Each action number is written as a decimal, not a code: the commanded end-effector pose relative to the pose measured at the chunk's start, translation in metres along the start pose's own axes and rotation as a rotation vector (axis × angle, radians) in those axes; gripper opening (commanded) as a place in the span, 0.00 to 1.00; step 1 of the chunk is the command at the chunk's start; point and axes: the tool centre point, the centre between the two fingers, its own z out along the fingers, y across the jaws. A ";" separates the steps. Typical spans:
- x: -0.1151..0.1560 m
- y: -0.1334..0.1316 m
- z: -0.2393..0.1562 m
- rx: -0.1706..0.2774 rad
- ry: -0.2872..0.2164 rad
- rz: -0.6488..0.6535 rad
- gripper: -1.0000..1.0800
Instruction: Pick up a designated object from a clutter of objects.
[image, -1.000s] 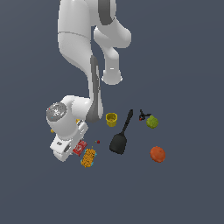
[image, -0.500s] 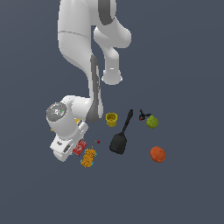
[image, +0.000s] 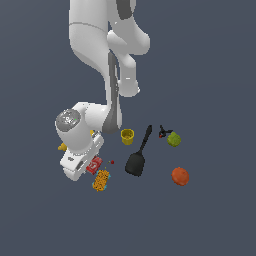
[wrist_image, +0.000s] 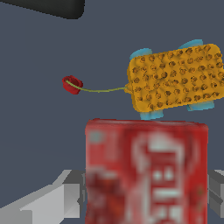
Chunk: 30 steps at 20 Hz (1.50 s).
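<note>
Even, shadowless light; blurred close foreground.

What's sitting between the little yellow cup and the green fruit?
In the exterior view, the black spatula's handle runs between the small yellow cup and the round green fruit.

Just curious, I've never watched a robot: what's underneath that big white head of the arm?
The red box pokes out beneath it, beside the orange-speckled packet. The pincer flanks the box; the rest underneath is covered.

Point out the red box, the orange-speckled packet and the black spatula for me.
red box (wrist_image: 146, 170), wrist view, middle of its lettered face.
orange-speckled packet (wrist_image: 177, 78), wrist view, centre of its speckled top.
black spatula (image: 135, 164), exterior view, on its flat blade.
</note>
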 end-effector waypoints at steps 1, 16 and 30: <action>0.008 -0.006 -0.015 0.000 -0.001 -0.001 0.00; 0.079 -0.064 -0.156 0.007 -0.003 -0.003 0.00; 0.144 -0.110 -0.285 0.012 0.001 -0.003 0.00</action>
